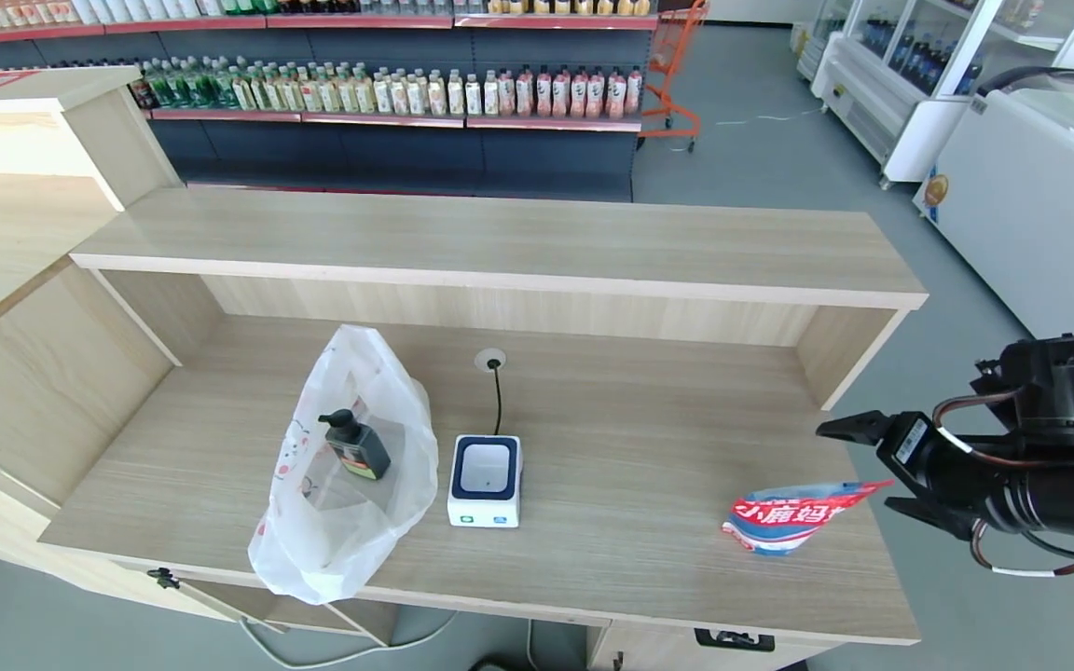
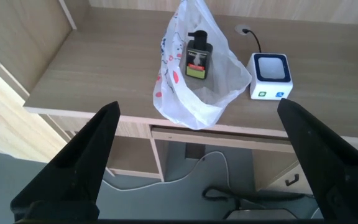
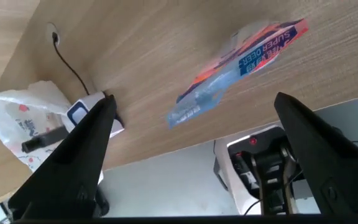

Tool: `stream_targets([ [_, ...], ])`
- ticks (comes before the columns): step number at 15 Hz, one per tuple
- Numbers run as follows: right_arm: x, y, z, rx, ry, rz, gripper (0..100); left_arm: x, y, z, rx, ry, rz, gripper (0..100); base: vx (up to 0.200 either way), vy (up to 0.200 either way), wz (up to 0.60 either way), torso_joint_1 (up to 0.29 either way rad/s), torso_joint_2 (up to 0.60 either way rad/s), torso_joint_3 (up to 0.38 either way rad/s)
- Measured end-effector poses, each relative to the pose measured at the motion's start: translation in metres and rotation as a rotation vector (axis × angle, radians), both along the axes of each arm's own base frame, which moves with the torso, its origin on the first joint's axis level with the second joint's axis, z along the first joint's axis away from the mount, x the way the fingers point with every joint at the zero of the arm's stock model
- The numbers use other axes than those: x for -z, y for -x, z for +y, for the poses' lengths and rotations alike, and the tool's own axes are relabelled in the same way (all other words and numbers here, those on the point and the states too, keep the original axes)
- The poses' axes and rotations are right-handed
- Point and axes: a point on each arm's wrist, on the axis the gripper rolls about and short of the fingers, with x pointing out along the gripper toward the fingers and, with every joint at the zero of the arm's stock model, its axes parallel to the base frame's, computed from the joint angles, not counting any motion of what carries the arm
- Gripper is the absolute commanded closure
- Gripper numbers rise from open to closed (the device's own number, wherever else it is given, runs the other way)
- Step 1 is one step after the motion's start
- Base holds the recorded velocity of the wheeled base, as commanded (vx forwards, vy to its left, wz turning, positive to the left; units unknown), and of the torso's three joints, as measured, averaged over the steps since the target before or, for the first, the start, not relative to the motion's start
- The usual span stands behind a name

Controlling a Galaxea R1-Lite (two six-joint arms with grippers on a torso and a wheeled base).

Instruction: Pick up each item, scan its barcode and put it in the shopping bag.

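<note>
Snack pouch (image 1: 793,517) just beside right tool (image 1: 856,466)

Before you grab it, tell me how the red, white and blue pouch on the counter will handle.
The pouch looks like soft film lying flat on the counter, so it will probably sag when lifted by one end. Its glossy skin may slip. Being flat, it should not roll.
</note>
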Motion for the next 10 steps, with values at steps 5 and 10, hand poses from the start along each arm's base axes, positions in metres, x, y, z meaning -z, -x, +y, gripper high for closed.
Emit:
stream_targets([
  [5,0.021,-0.004,-0.004,0.084,0.031,0.084,0,0.0,0.0,0.0,0.0,0.0,0.0,0,0.0,0.0,0.0,0.0,0.0,0.0],
  [10,0.042,-0.014,-0.004,0.089,0.042,0.152,0,0.0,0.0,0.0,0.0,0.0,0.0,0,0.0,0.0,0.0,0.0,0.0,0.0],
])
